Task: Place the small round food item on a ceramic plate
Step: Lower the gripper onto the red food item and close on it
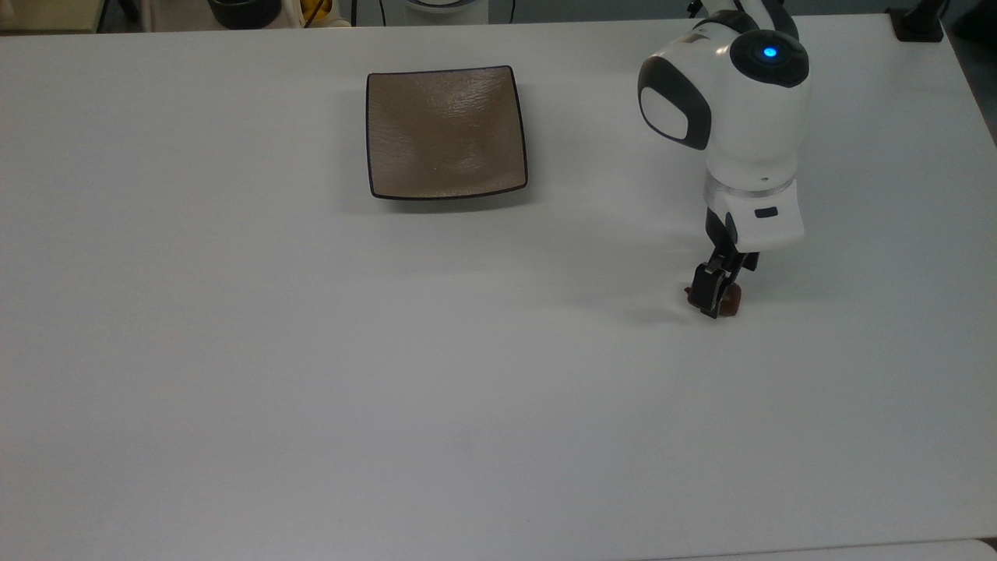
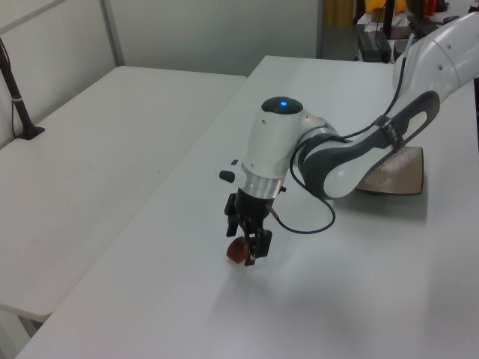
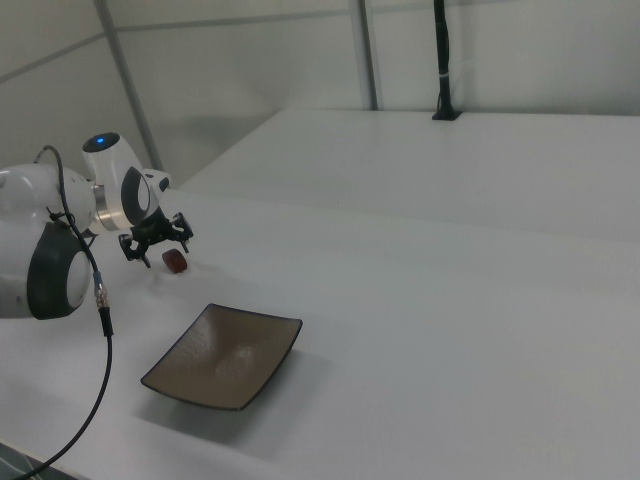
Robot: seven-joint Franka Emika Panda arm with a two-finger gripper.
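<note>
So our claw [image 1: 718, 296] is down at the desk [image 1: 234, 351], fingers wide open and straddling the small round food item [image 1: 730, 303], not clearly gripping it yet. In the top view, the ceramic plate [image 1: 445, 131] sits well apart, up and to the left, so that's our carry direction.

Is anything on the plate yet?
No. The square brown plate has a bare surface in the top view. The small red-brown food item sits on the white table, with the claw down around it. In the left view, the arm covers part of the plate.
</note>
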